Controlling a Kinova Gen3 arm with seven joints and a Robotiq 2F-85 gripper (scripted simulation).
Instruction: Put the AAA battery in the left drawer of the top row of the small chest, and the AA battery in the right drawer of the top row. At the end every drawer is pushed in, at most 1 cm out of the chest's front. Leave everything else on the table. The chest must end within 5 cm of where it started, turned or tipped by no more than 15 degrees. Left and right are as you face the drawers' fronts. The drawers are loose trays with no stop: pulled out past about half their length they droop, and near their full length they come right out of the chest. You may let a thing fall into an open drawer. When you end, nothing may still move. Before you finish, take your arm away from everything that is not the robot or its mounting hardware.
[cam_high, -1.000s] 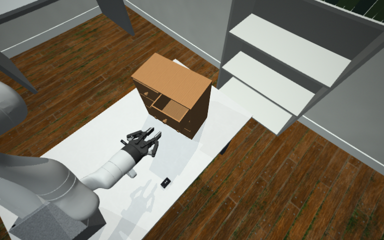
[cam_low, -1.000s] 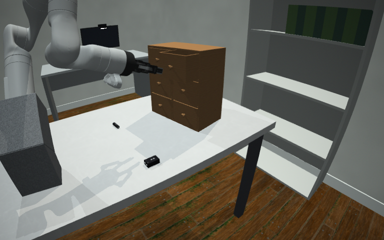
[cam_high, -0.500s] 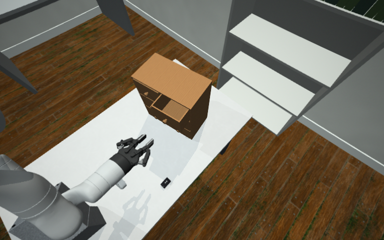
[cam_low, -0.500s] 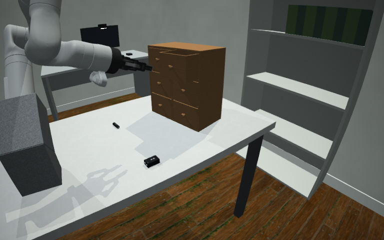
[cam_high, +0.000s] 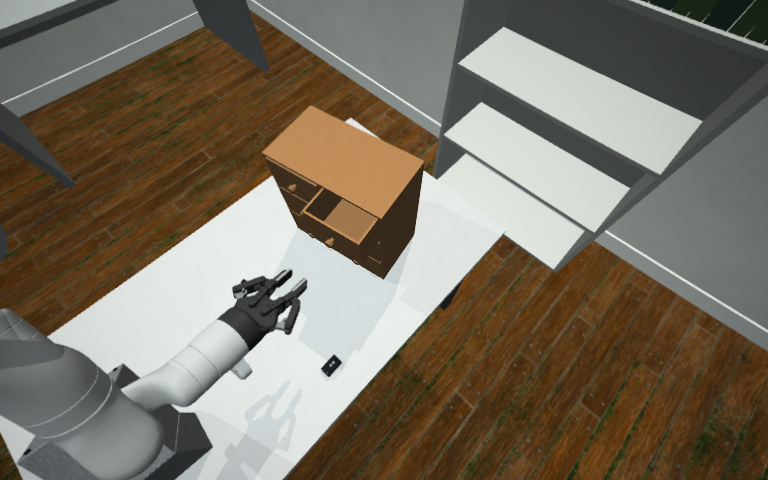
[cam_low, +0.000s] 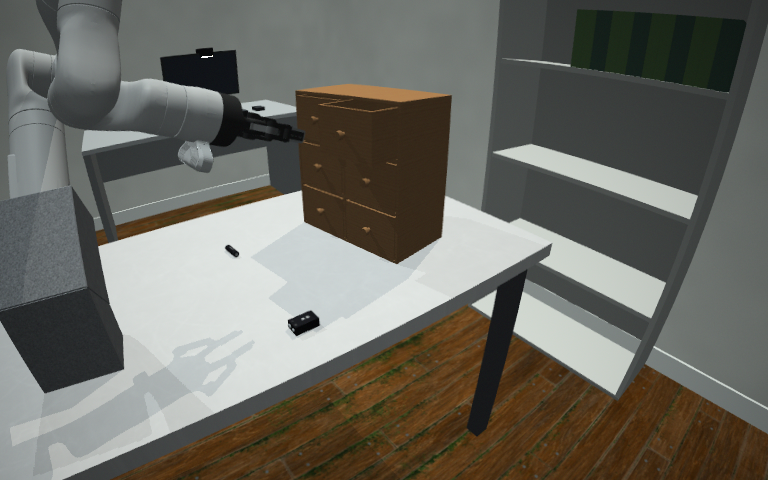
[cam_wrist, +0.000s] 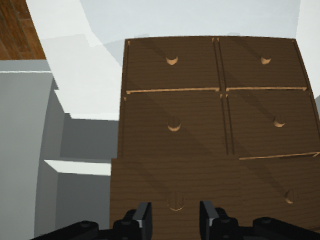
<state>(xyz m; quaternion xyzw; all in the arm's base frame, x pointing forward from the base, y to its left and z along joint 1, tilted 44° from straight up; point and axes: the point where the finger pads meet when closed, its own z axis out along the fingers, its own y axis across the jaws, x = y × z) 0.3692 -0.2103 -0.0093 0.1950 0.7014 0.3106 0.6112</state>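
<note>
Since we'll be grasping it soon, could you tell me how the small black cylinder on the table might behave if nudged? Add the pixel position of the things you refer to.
The cylinder (cam_low: 231, 250) would probably roll if pushed sideways, being round and lying on its side. It looks like a battery, so it is likely stiff and won't squash.

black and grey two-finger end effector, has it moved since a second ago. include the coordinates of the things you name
Yes, the end effector (cam_high: 295, 277) (cam_low: 300, 136) (cam_wrist: 175, 216) moved back, away from the brown wooden chest (cam_high: 342, 155) (cam_low: 421, 169) (cam_wrist: 200, 172).
</note>
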